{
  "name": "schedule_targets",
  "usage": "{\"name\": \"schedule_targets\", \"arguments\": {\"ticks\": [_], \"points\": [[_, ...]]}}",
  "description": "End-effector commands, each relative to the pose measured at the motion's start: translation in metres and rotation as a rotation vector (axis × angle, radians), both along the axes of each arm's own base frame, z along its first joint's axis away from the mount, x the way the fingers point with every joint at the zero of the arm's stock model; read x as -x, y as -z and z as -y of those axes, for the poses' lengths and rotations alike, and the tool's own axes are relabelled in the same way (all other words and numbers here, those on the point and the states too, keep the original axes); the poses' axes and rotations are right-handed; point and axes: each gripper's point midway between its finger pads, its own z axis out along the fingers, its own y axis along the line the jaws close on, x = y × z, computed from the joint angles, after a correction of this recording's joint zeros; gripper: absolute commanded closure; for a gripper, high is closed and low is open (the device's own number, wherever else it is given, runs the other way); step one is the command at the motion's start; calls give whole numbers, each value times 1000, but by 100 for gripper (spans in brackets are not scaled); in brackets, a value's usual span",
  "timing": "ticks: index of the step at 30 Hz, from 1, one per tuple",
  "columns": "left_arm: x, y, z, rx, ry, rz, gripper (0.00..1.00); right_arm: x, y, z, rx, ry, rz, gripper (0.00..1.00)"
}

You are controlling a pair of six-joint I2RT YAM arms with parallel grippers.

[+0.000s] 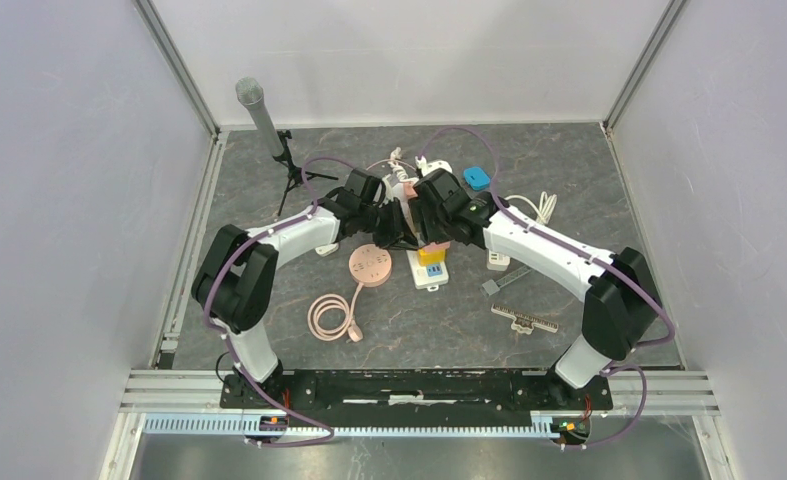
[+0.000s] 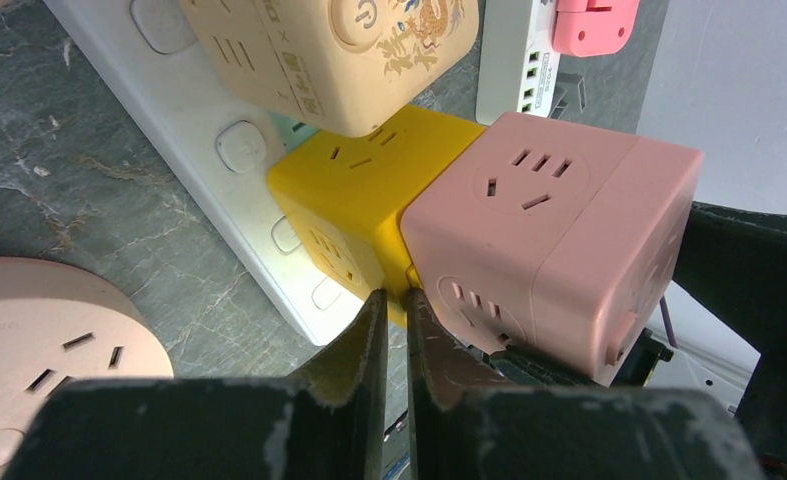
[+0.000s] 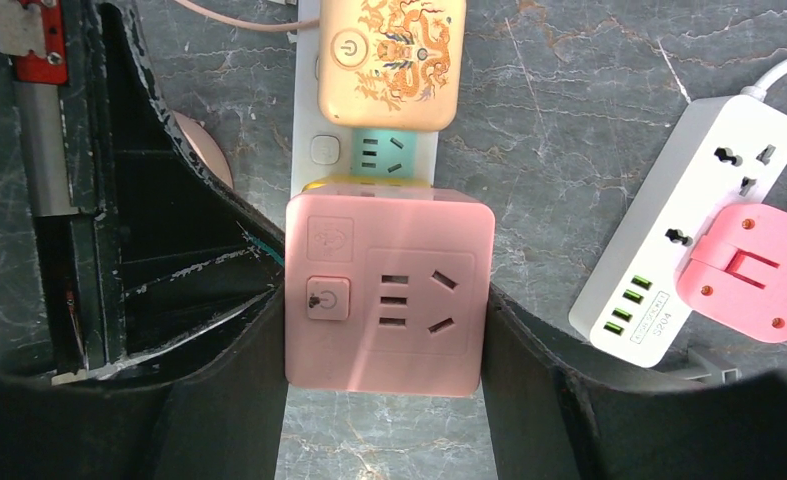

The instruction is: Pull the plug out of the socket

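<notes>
A pink cube socket [image 3: 389, 290] sits against a yellow cube [image 2: 369, 190], which is plugged into a white power strip [image 2: 169, 110]. My right gripper [image 3: 384, 335] is shut on the pink cube, one finger on each side; the cube also shows in the left wrist view [image 2: 549, 240]. My left gripper [image 2: 396, 300] is shut and empty, its tips pressed on the yellow cube at the seam with the pink one. In the top view both grippers, left [image 1: 394, 225] and right [image 1: 431, 222], meet over the strip [image 1: 431, 275]. The pink cube's plug pins are hidden.
A beige cube [image 3: 389, 60] with a dragon print sits further along the same strip. A round pink socket [image 1: 370, 265] lies to its left. A second white strip [image 3: 689, 200] with a pink adapter [image 3: 754, 270] lies to the right. A microphone stand [image 1: 264, 118] is at back left.
</notes>
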Motion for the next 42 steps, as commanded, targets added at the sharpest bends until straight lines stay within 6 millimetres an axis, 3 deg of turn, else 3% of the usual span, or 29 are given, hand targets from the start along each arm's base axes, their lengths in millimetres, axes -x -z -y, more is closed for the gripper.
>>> {"name": "schedule_targets", "arguments": {"ticks": [1, 5, 8, 11, 14, 18, 24, 26, 32, 42], "points": [[33, 98, -62, -374, -12, -143, 85, -35, -119, -36, -309, -21, 263, 100], [34, 99, -63, -378, -14, -146, 85, -25, -98, -48, -331, -63, 207, 100], [34, 100, -63, -383, -16, -153, 85, -25, -87, -41, -218, -52, 217, 100], [36, 102, -65, -389, -17, -158, 85, -28, -100, -32, -205, -42, 257, 100], [38, 103, -64, -380, -15, -165, 85, -33, -114, -23, -298, -33, 264, 100], [37, 100, -61, -347, -11, -169, 86, -34, -113, -16, -370, -30, 257, 100], [38, 103, -63, -341, -18, -185, 86, -20, -83, -39, -277, -84, 223, 100], [39, 103, -63, -342, -18, -188, 86, -21, -90, -40, -291, -82, 236, 100], [40, 107, -64, -347, -22, -201, 86, -34, -136, -32, -361, -80, 301, 100], [43, 110, -70, -375, -14, -208, 87, -40, -147, -22, -530, -65, 246, 100]]}}
